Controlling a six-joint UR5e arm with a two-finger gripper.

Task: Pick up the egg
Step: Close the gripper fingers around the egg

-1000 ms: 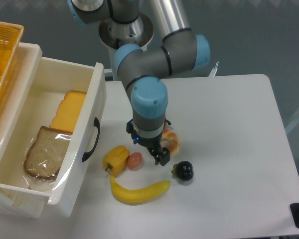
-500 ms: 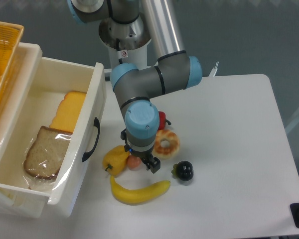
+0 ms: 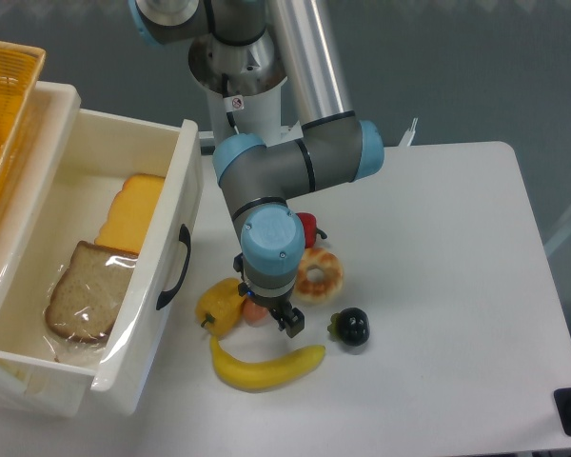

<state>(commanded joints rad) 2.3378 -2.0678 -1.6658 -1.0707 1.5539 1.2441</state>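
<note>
Egg is lying just right of the yellow pepper, partly hidden under your gripper, which is sitting over it; its fingers are standing wide open.

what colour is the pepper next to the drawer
Yellow; the pepper shows clearly in the fixed camera view.

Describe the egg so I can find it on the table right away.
Look at the food cluster on the table just right of the open drawer. Between the pepper and the donut, directly under the gripper, sits the egg: small, smooth, pinkish-brown, partly hidden.
</note>
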